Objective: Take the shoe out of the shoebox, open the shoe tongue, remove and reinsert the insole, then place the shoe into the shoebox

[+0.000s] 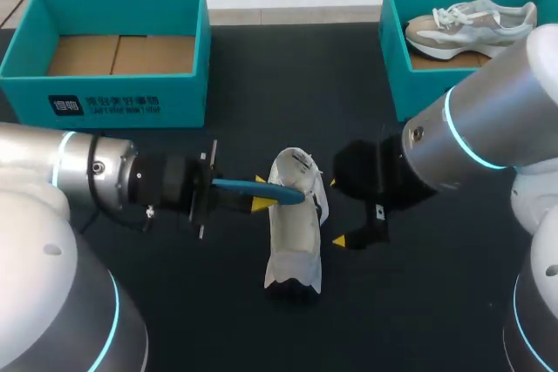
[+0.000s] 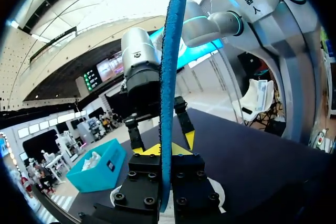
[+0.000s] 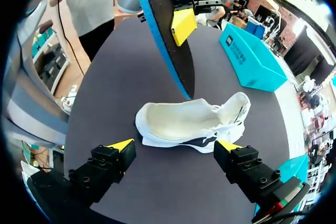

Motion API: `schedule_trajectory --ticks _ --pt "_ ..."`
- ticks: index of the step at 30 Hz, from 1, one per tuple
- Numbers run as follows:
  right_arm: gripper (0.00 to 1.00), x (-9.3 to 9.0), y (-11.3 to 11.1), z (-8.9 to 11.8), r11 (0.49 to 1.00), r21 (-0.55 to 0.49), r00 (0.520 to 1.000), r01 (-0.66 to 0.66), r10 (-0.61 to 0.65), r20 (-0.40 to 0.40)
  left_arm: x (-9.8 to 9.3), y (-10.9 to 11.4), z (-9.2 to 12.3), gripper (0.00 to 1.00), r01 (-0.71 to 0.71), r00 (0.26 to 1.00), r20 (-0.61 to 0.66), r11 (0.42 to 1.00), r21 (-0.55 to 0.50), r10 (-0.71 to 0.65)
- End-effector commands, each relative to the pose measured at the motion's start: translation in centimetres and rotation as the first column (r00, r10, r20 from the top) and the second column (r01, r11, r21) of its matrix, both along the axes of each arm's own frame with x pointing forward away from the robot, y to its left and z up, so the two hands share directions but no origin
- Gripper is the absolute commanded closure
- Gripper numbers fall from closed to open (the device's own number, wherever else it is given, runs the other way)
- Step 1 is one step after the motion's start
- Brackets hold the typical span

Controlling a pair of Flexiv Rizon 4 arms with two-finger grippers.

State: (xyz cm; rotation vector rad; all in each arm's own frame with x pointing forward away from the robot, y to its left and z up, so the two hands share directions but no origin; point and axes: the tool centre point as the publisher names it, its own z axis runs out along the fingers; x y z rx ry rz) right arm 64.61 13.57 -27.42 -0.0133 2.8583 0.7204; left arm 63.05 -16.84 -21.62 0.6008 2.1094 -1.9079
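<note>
**Left gripper pinching the insole over the shoe**

Left gripper (image 2: 165,150), lowest and nearest in its own wrist view, has its fingers pressed against the two faces of the insole (image 2: 170,77). The blue strip stands edge-on between them and crosses the fingers, one end above them and one below. Its lower end hangs just above the shoe (image 3: 184,121); whether it touches the collar cannot be told. Right gripper (image 3: 174,145) is spread wide and holds nothing. The shoe sits ahead of it, between the lines of its two fingers and apart from both. The white shoe rests on the table, upright on its sole, mouth turned up. Two teal boxes stand well beyond both grippers, one bare (image 1: 183,84) and one (image 1: 392,67) holding a second shoe.

Handling, as judged:
- **Insole:** light, thin and only somewhat flexible along its length. Gripped near the middle, the free part will probably sag or buckle if pushed hard against the lining. Feeding it toe-first at a shallow angle seems wise.
- **Shoe:** light, with a soft upper that yields under a pinch and a stiffer sole. It will likely skid on the cloth when the insole presses in. The spread gripper would best steady it across the heel or sole sidewalls.
</note>
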Motion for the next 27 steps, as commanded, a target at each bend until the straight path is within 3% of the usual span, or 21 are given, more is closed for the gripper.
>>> schedule_trajectory --ticks 1,15,27 --pt "0.00 0.7 -0.3 -1.0 1.000 0.018 1.000 -0.019 0.019 -0.016 -0.4 -0.4 -1.0 1.00 -0.018 1.000 -0.004 1.000 0.004 0.018" --pt "0.00 2.5 -1.4 -4.3 0.994 0.052 0.995 -0.094 0.095 -0.006 -1.1 -1.1 -2.8 1.00 -0.062 0.998 0.013 0.998 0.009 0.062" --pt "0.00 2.6 -1.7 -4.7 0.991 0.074 0.994 -0.107 0.108 -0.005 -2.0 -1.8 -4.8 1.00 -0.063 0.997 0.045 0.998 -0.008 0.063"
